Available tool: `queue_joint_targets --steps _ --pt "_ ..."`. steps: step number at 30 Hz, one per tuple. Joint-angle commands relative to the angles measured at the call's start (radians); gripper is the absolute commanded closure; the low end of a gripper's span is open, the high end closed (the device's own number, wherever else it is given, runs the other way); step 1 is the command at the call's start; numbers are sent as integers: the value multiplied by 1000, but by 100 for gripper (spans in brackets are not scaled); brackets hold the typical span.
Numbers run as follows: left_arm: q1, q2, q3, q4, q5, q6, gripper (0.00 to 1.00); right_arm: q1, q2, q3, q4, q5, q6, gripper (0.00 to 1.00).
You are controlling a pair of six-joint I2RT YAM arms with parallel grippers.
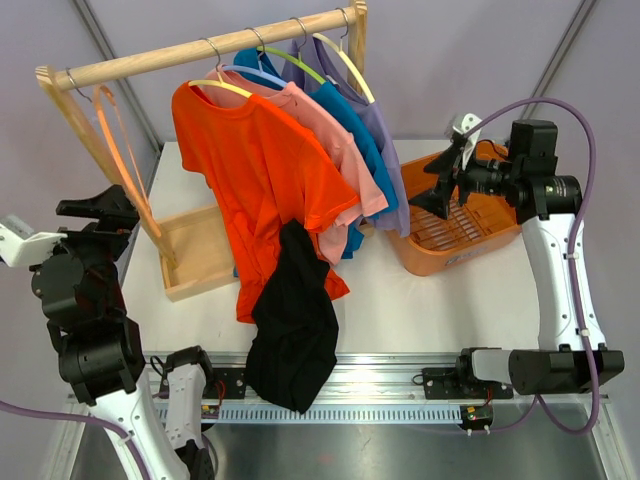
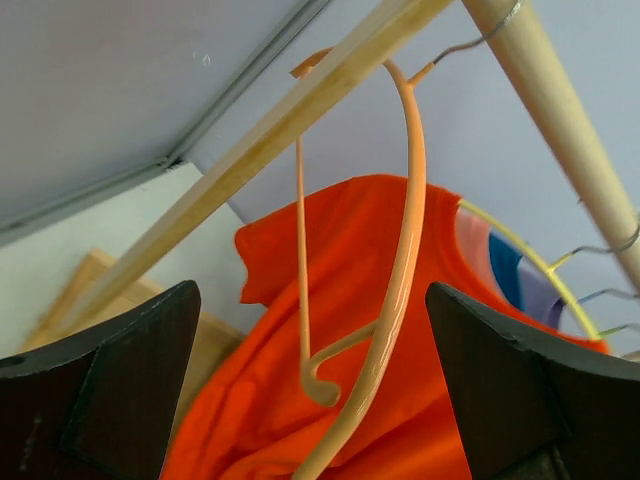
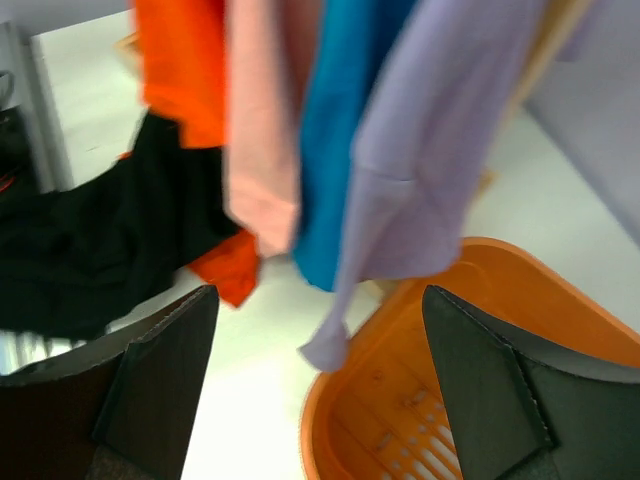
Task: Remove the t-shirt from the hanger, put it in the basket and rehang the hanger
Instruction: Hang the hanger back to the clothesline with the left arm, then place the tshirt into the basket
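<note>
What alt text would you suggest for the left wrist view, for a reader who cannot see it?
An empty orange hanger hangs from the wooden rail, seen from below between the two dark fingers of the open left gripper. Behind it, an orange t-shirt hangs on a yellow hanger.

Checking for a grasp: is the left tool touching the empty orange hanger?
Apart. The left wrist view shows the empty hanger between the fingers of the open left tool, with orange t-shirt showing in the gap on each side.
</note>
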Motion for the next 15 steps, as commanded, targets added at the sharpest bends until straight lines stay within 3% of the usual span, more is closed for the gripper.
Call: queue_joint_targets --steps 1,2,5,7,10,15 --pt "5 -24 75 43 98 265 2 12 44 84 -421 -278 -378 9" --pt "4 -18 86 21 133 290 1 32 67 90 -586 -292 -551 9" --pt "3 -1 129 -51 227 365 1 136 85 75 -756 -237 -760 8" --pt "5 -22 121 -45 299 410 1 242 79 9 -778 -198 -759 6" --pt "5 -70 92 -10 364 447 1 340 41 -118 -662 -146 -639 6" --pt "4 -81 109 -39 448 462 1 595 -18 -321 -231 33 -195 7"
